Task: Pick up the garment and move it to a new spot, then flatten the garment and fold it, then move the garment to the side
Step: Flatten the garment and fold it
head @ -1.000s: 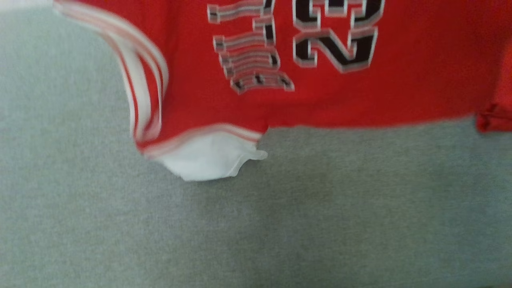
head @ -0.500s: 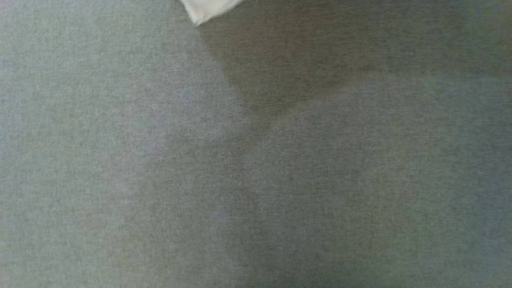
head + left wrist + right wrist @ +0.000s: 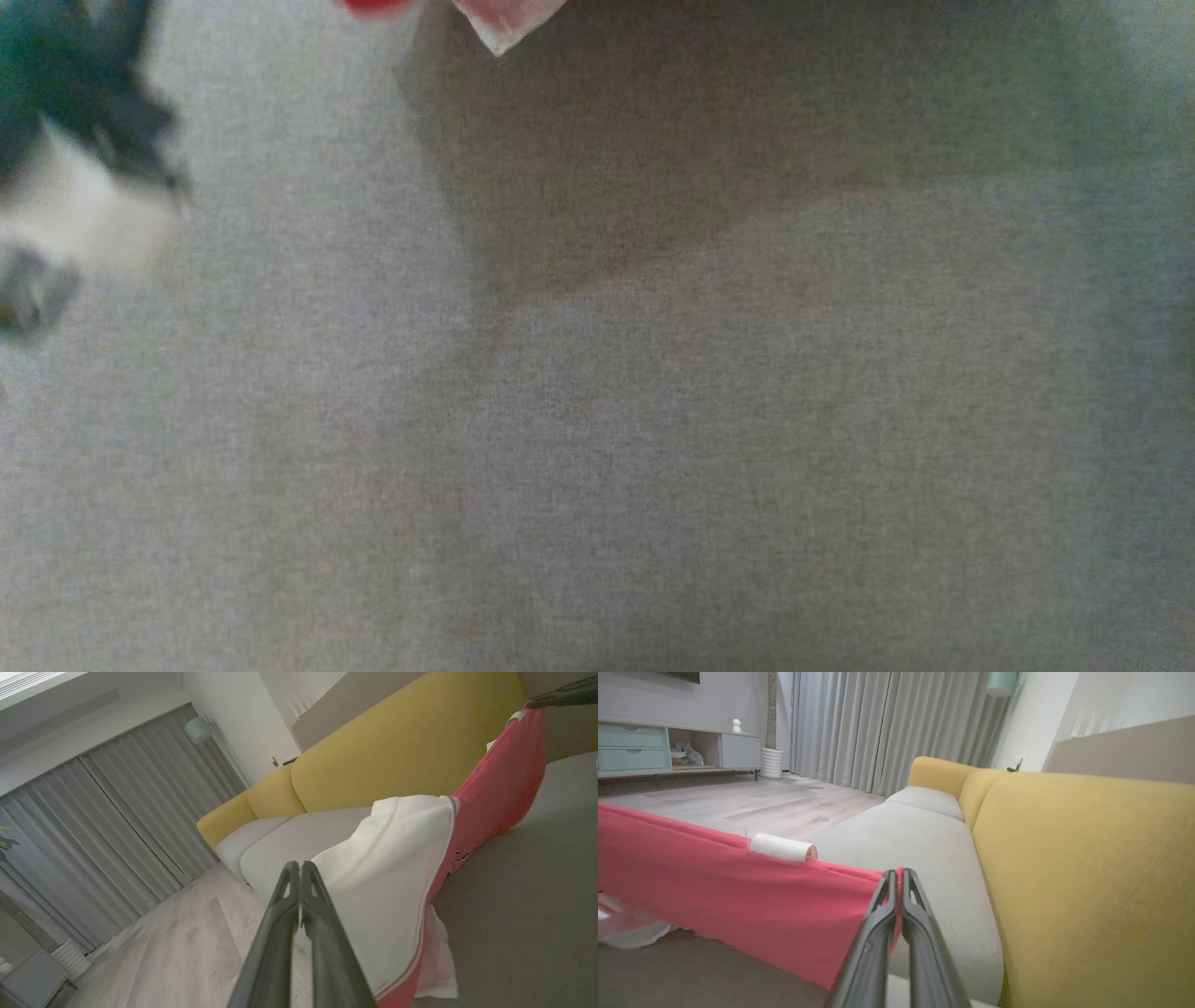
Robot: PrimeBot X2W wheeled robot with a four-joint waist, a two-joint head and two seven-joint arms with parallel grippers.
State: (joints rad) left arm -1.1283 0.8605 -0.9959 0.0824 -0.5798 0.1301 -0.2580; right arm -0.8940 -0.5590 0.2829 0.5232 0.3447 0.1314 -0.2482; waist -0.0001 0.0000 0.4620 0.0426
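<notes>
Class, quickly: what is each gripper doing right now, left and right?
Left gripper: closed, pinching the white part of the jersey.
Right gripper: closed, pinching the jersey's red edge.

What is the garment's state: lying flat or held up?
Held up: the garment hangs stretched between the left end effector and right end effector, both shut on it.

Garment (image 3: 752,910) between left gripper (image 3: 300,868) and right gripper (image 3: 896,875), sofa (image 3: 1064,858) behind.
</notes>
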